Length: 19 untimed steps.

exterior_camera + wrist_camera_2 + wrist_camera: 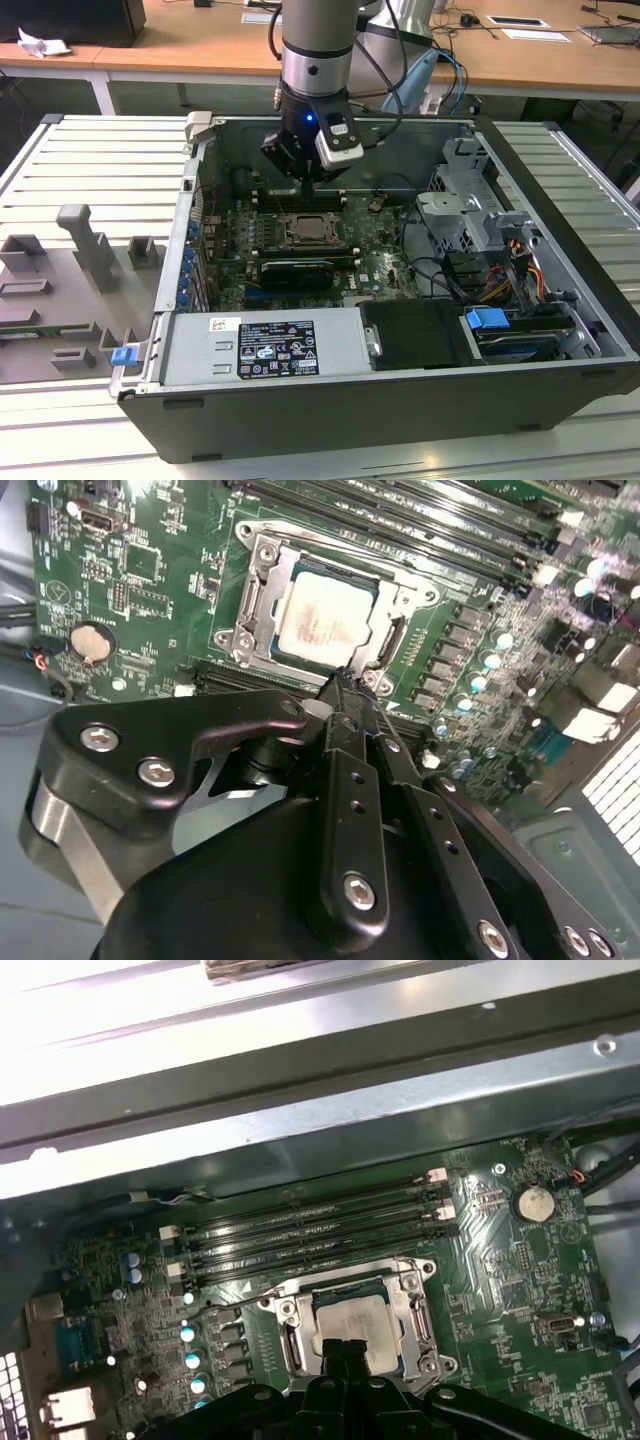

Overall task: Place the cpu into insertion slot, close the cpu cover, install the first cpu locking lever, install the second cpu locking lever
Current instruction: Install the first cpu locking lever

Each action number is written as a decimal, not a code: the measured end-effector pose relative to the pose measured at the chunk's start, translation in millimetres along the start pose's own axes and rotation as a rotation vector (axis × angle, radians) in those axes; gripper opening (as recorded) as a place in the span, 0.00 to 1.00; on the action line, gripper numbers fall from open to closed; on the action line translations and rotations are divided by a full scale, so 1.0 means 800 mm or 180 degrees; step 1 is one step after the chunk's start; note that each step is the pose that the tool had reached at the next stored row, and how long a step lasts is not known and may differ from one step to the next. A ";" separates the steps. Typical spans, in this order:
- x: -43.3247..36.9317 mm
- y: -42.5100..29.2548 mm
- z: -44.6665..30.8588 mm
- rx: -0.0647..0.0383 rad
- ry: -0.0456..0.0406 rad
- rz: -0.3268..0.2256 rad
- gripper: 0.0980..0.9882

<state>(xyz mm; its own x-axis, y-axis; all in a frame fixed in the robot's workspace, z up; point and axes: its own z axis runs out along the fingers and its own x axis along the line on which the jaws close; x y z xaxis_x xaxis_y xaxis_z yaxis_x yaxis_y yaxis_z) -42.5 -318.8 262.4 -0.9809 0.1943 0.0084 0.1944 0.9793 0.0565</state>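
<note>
The cpu lies flat in the insertion slot on the green board, its dull silver-tan top showing through the window of the cpu cover, which lies down over it. In the first wrist view the cpu sits inside the same silvery frame, and a thin wire lever runs out from the frame's corner. My gripper hovers just above the socket's edge, fingers together and holding nothing. In the exterior view the gripper hangs over the back of the socket.
Long black memory slots run beside the socket. A black card lies in front of it. The drive cage and cables crowd the exterior view's right, the power supply fills the front, and the case walls enclose the board.
</note>
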 end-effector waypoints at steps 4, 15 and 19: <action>0.000 -0.0002 -0.0001 0.0004 -0.0001 -0.0128 0.01; 0.000 -0.0005 -0.0001 0.0006 0.0017 -0.0454 0.01; 0.000 -0.0005 0.0000 0.0007 0.0026 -0.0614 0.01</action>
<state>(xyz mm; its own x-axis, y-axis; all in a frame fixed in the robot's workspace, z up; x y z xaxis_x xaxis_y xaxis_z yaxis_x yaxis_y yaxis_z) -42.8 -319.1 262.4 -1.0000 0.0025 0.0058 0.0029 0.9984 0.0556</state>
